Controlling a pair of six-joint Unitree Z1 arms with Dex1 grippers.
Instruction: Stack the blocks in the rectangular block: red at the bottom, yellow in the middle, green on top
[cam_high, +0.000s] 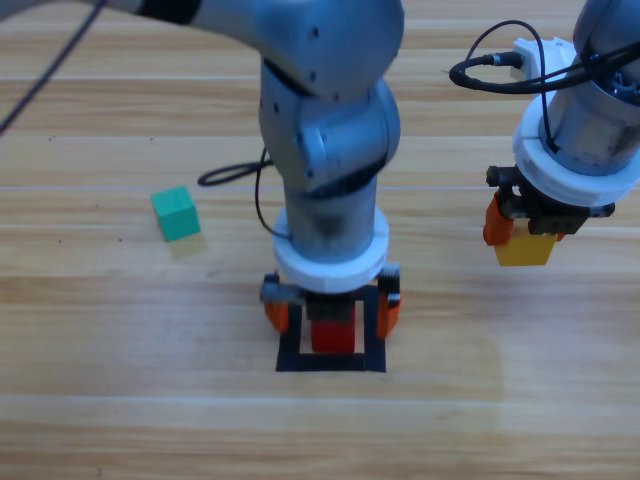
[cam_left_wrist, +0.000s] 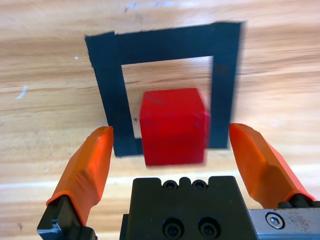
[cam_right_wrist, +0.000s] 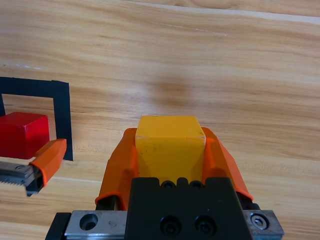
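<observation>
The red cube sits inside the black tape rectangle. My left gripper hovers over it, open, with one orange jaw on each side and neither touching the cube. Off to the right, my right gripper is shut on the yellow cube and holds it above the table. The green cube lies on the wood at the left, apart from both arms. In the right wrist view the red cube and a left fingertip show at the left edge.
A black cable loops out from the wrist of the left arm. Another cable loops off the right arm at the top right. Bare wood stretches along the front and between the two grippers.
</observation>
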